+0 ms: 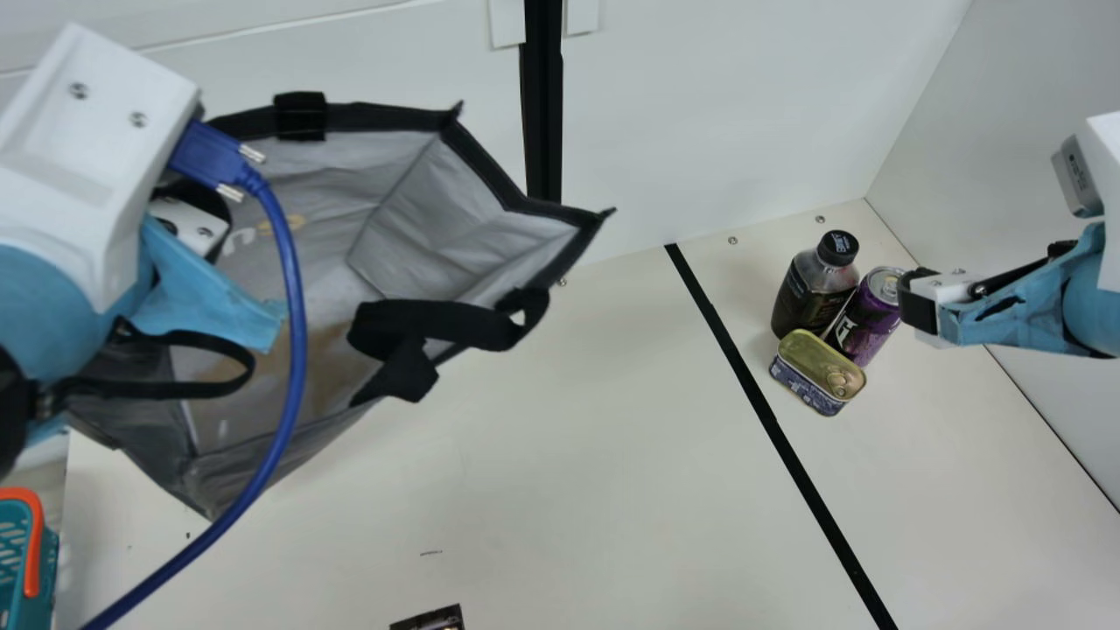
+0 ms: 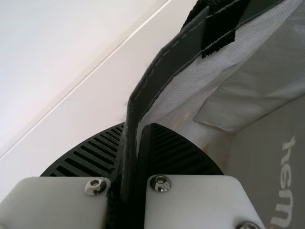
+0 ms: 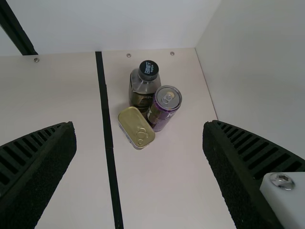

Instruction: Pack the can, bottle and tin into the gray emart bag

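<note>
My left gripper (image 1: 206, 223) is at the rim of the gray bag (image 1: 464, 210), which hangs tilted with its mouth facing up and right. In the left wrist view the gripper (image 2: 136, 148) is shut on the edge of the gray bag (image 2: 162, 71). The dark bottle (image 1: 814, 284), purple can (image 1: 866, 319) and gold-lidded tin (image 1: 818, 367) stand close together at the right. My right gripper (image 1: 927, 302) is above and right of them. In the right wrist view the gripper (image 3: 139, 143) is wide open, nothing between its fingers; the tin (image 3: 136, 128) lies beside the can (image 3: 163, 106) and bottle (image 3: 144, 88).
A black stripe (image 1: 770, 420) crosses the table (image 1: 569, 490) left of the three items. White walls stand behind and at the right. A teal basket (image 1: 26, 560) is at the lower left, and a blue cable (image 1: 293, 350) hangs before the bag.
</note>
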Robot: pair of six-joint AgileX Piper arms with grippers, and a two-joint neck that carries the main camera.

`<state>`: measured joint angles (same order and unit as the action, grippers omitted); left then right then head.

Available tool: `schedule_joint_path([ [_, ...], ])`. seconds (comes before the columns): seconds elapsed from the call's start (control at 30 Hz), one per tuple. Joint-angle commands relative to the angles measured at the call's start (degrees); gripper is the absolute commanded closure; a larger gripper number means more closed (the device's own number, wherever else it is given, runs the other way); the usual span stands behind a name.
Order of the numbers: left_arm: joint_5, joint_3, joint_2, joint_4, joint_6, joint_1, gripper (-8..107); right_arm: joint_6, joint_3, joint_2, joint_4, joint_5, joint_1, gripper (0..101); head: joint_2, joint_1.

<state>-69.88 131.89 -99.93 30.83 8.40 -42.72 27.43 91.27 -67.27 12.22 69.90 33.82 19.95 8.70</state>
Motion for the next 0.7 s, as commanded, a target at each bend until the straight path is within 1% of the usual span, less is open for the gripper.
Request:
schedule_joint_path([
  [0.0, -0.02, -1.14, 0.7, 3.31, -1.2, -0.32, 89, 0.0, 0.0, 0.0, 0.0, 0.0, 0.0, 10, 0.05, 1.3],
  [0.13, -0.02, -3.78, 2.45, 8.09, -3.68, -1.41, 89, 0.0, 0.0, 0.0, 0.0, 0.0, 0.0, 10, 0.05, 1.3],
  [0.27, 0.06, -7.42, 4.47, 13.04, -6.63, -2.81, 89, 0.0, 0.0, 0.0, 0.0, 0.0, 0.0, 10, 0.05, 1.3],
  [0.47, 1.25, -16.25, 8.42, 21.37, -12.61, -4.88, 89, 0.0, 0.0, 0.0, 0.0, 0.0, 0.0, 10, 0.05, 1.3],
  [0.67, 1.45, -26.6, 12.38, 29.23, -20.02, -7.37, 89, 0.0, 0.0, 0.0, 0.0, 0.0, 0.0, 10, 0.05, 1.3],
])
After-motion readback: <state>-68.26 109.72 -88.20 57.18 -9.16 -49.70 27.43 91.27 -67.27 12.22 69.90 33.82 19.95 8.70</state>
